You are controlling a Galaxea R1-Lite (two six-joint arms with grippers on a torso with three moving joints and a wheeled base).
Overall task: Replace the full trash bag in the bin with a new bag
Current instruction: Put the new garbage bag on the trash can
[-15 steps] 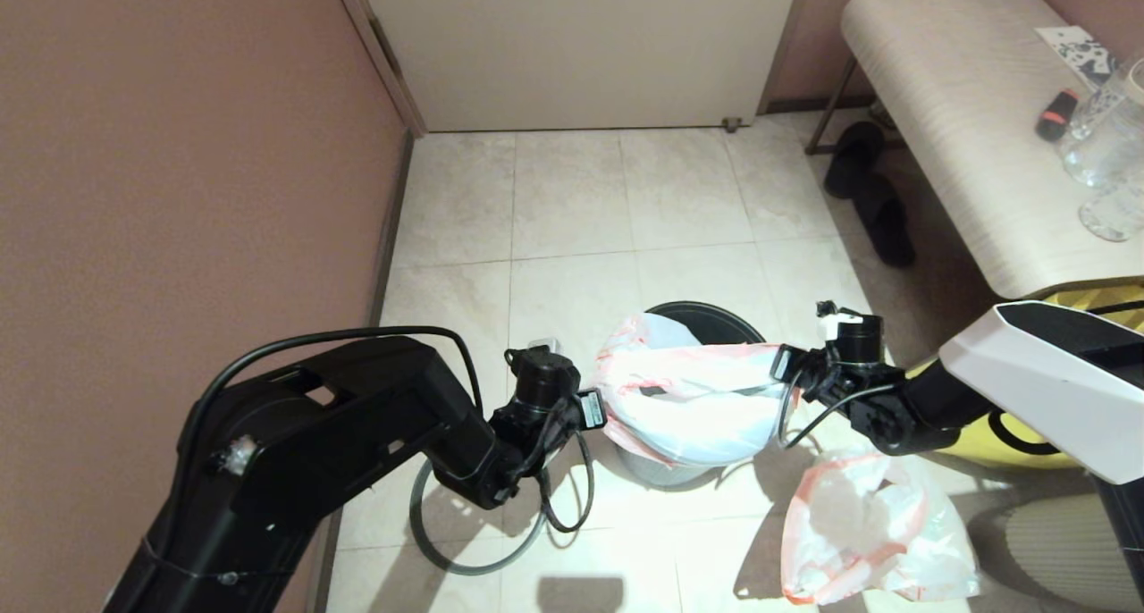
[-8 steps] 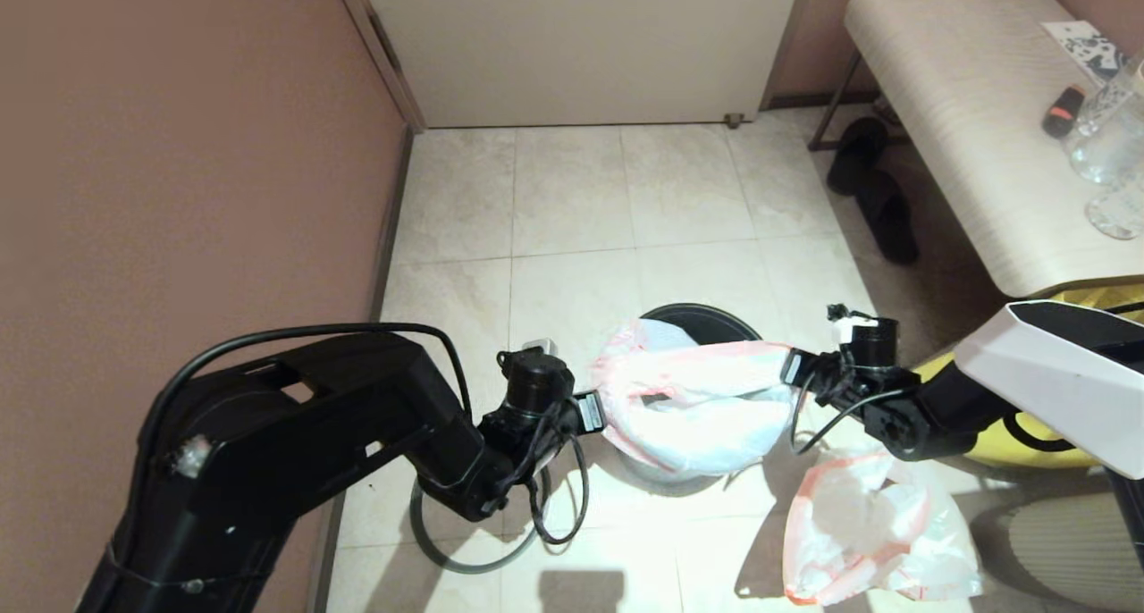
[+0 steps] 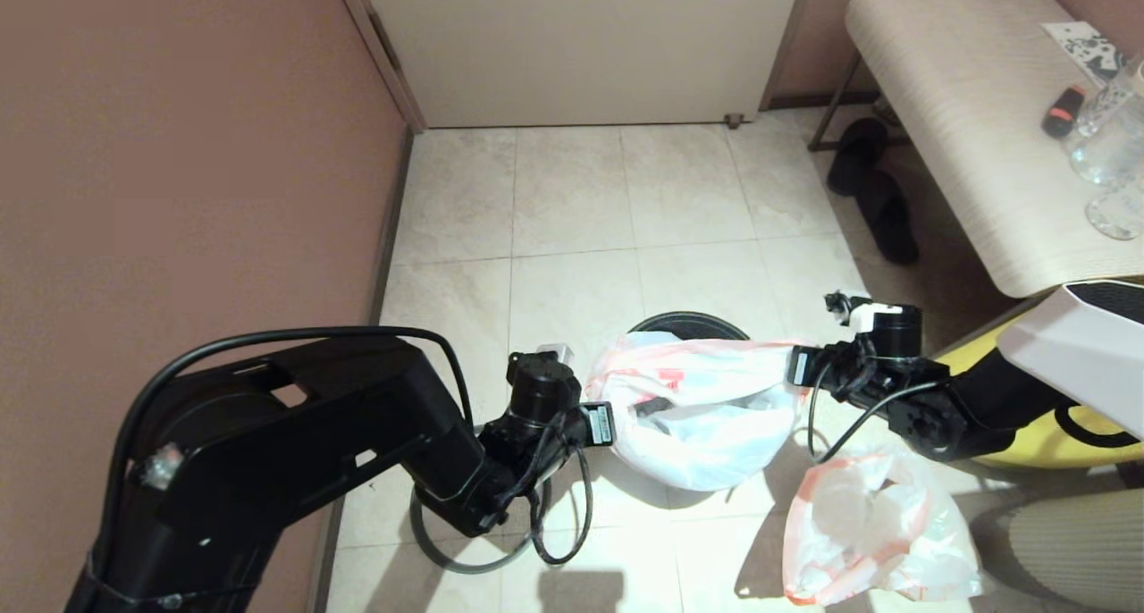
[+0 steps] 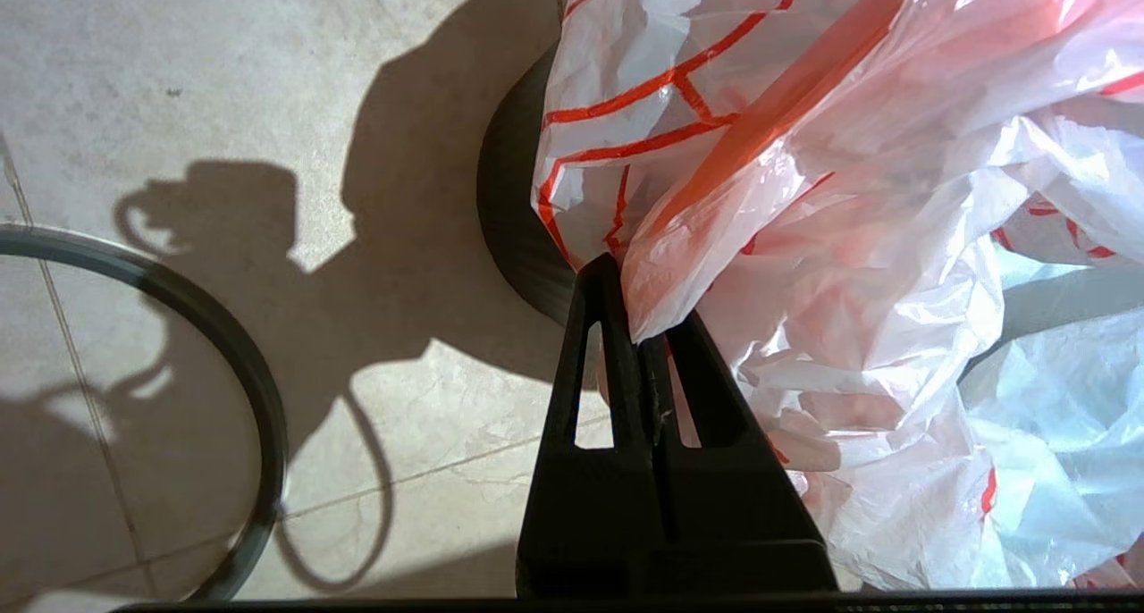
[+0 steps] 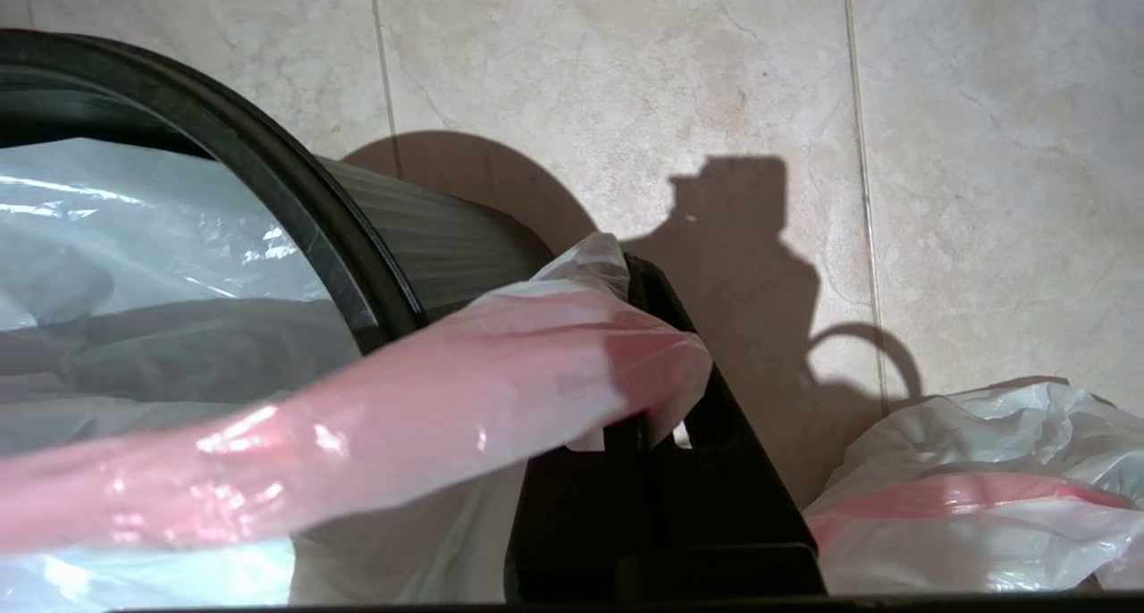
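Note:
The new bag [image 3: 706, 407], thin white plastic with a pink hem and red print, hangs stretched between my two grippers over the near side of the black bin [image 3: 688, 325]. My left gripper [image 3: 608, 423] is shut on the bag's left hem [image 4: 679, 264], as the left wrist view [image 4: 630, 309] shows. My right gripper [image 3: 798, 365] is shut on the pink hem at the right [image 5: 639, 354]. The bin's rim [image 5: 295, 211] and ribbed wall show beside it. The full trash bag [image 3: 876, 533] lies on the floor at the near right.
A grey hoop rim [image 3: 465, 550] lies on the tiles under my left arm. A yellow tote [image 3: 1055, 434] stands right of the bin, below a bench [image 3: 965, 121] with glassware. Black slippers [image 3: 871, 188] lie by the bench. A wall runs along the left.
Both grippers have lifted the new bag's hem a little higher. The bag now sags fuller and hides the bin's near wall.

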